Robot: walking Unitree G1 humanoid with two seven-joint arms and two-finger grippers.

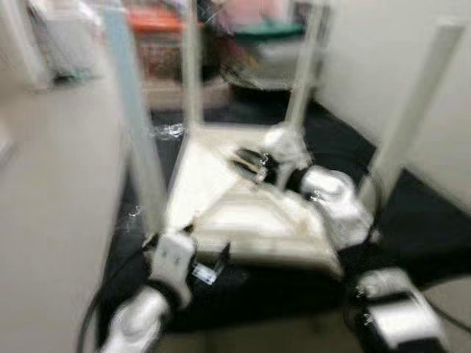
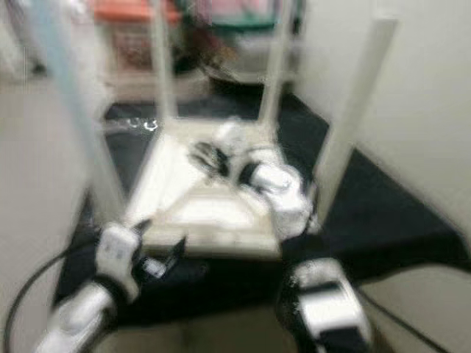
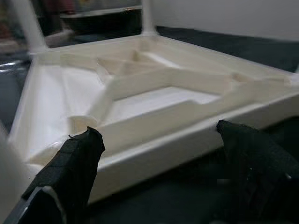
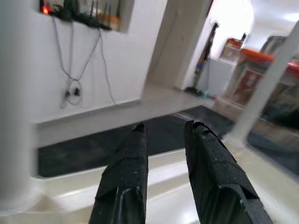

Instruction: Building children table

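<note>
Table top (image 1: 243, 213): cream plastic, upside down on the black mat (image 1: 412, 220), ribbed underside facing up; head views blurred, camera likely in motion.
Legs: 4 pale legs stand upright from the corners: near left leg (image 1: 136, 125), far left leg (image 1: 191, 70), far right leg (image 1: 305, 66), near right leg (image 1: 416, 110). All 4 look seated; how firmly, cannot tell.
Underside detail: left wrist view shows raised ribs slanting in from the corners towards the centre, with a socket at the near corner.
Left gripper (image 1: 202, 257): just off the near edge of the table top, low over the mat. Fingers (image 3: 74, 158) spread wide, holding nothing; the rim of the top lies across the gap ahead of them.
Right gripper (image 1: 246, 158): reached in over the underside, between the legs. Fingers (image 4: 131, 172) roughly parallel with a narrow gap, nothing between them.
Progress: judged late stage. Legs appear fitted. Left to do, as I read it: check each leg is pushed home, then turn the table onto its feet.
Next move calls for: a hold on the rim or a leg from both sides before tipping; the left gripper seems placed for the near edge.
Surroundings: pale floor (image 1: 51, 191) to the robot's left, white wall (image 1: 383, 51) to its right, storage tubs with an orange lid (image 1: 151, 22) beyond the mat.
</note>
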